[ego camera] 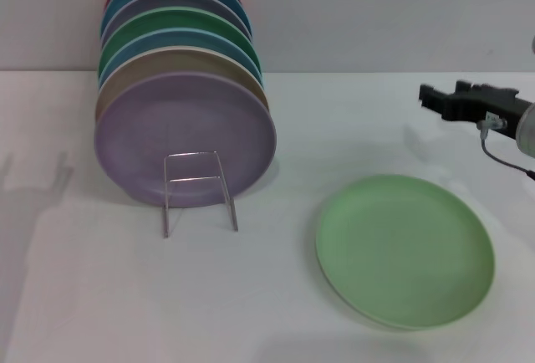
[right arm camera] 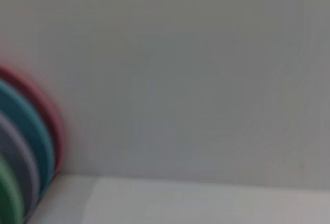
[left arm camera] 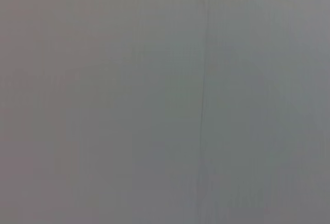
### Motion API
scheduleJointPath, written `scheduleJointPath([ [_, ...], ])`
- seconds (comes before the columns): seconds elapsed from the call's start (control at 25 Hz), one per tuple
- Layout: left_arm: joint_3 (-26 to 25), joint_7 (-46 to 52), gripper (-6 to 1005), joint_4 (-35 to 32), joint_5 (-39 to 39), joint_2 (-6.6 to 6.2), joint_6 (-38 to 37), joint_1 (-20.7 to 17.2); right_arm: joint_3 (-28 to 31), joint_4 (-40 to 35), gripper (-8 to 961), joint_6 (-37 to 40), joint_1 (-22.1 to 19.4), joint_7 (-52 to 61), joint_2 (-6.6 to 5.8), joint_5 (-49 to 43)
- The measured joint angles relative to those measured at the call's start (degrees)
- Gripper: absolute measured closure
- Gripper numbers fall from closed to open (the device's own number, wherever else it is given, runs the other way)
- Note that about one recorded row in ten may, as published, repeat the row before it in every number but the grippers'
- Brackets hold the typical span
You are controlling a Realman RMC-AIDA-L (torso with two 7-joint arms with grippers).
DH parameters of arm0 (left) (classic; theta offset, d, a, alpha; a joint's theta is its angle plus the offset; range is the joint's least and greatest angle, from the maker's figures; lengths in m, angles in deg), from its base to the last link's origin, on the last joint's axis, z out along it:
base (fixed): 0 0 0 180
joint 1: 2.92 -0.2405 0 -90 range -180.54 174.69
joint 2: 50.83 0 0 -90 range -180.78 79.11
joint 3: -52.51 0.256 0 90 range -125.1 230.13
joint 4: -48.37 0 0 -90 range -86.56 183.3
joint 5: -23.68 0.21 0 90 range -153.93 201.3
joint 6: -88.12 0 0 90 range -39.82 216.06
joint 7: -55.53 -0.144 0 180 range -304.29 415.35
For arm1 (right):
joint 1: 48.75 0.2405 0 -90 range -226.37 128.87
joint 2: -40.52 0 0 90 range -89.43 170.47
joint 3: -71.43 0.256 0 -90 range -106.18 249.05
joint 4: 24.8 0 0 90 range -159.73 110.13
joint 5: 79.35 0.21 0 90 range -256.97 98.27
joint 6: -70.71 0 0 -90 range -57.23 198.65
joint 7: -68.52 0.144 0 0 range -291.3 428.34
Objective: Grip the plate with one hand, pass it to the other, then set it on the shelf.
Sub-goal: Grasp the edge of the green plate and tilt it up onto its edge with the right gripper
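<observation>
The mint-green plate [ego camera: 405, 249] lies flat on the table [ego camera: 84, 296], ungripped, right of the shelf [ego camera: 198, 189]; we see the right end effector [ego camera: 431, 97] empty but cannot tell its state, open or closed, so we judge pickup pending, requiring descent onto the rim.

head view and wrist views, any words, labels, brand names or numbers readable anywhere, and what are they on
None: no readable text in any view.
The light mint-green plate lying flat on the white table: plain.
The stacked plates in the wire rack, lilac-purple plate in front: plain.
The right gripper, above the table beyond the mint-green plate: no marking can be made out.
The left wrist view shows only a bare grey surface; the left gripper is not in view.
</observation>
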Motion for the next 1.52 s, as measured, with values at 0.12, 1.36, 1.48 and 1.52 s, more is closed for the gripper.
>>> scheduleJointPath([
  [0.12,-0.1,0.0,167,0.1,0.0,0.00,0.2,0.1,5.3,5.7,360,-13.5,0.3,7.5,-0.07,-8.0],
  [1.36,-2.3,0.1,167,0.6,-0.5,0.00,-1.1,0.6,24.2,-3.3,434,-54.8,14.4,21.5,-1.89,-30.5],
  [1.48,-2.3,0.1,168,0.6,-0.5,0.00,-1.2,0.6,24.2,-5.2,441,-54.1,15.3,20.9,-1.93,-30.5],
  [1.52,-2.3,0.1,168,0.6,-0.5,0.00,-1.2,0.6,24.2,-5.7,444,-54.0,15.4,20.8,-1.93,-30.5],
])
